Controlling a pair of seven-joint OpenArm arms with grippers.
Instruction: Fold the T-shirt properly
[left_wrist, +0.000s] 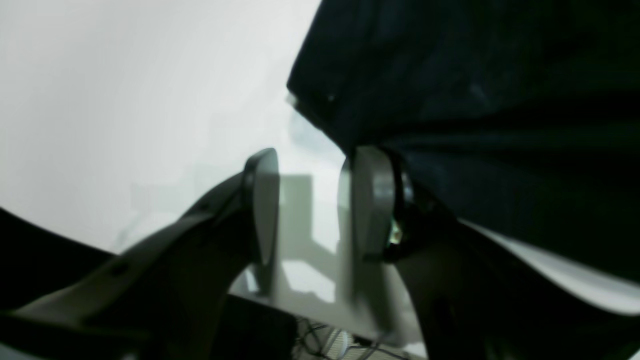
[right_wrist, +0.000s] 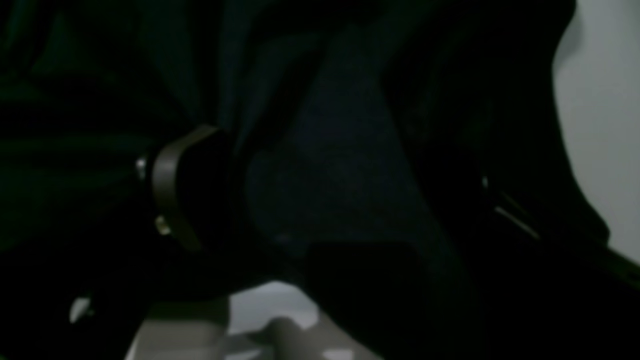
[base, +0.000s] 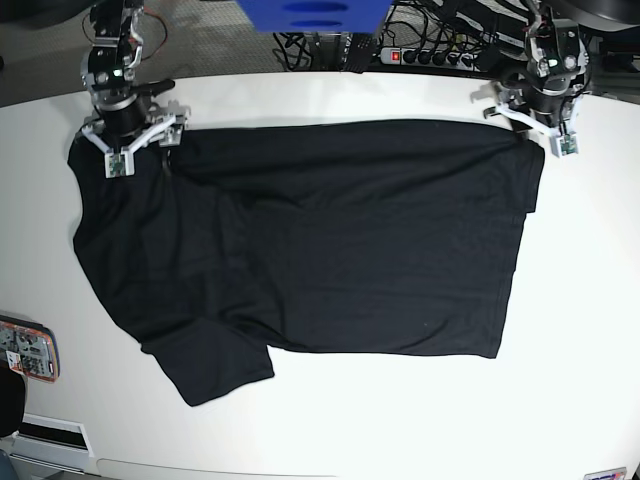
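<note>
The black T-shirt (base: 320, 240) lies spread flat on the white table (base: 585, 300), one sleeve pointing to the near left. My right gripper (base: 140, 148) stands at its far left corner, jaws wide apart over the cloth. In the right wrist view dark T-shirt fabric (right_wrist: 325, 175) fills the space between the fingers (right_wrist: 167, 190), and I cannot tell whether any is pinched. My left gripper (base: 530, 125) is at the far right corner. In the left wrist view the left gripper (left_wrist: 310, 200) is open on bare table, one finger against the T-shirt's (left_wrist: 475, 75) edge.
A blue box (base: 310, 15), a power strip (base: 410, 55) and cables sit beyond the table's far edge. A small colourful card (base: 25, 350) lies at the left edge. White table shows to the right of the shirt and in front of it.
</note>
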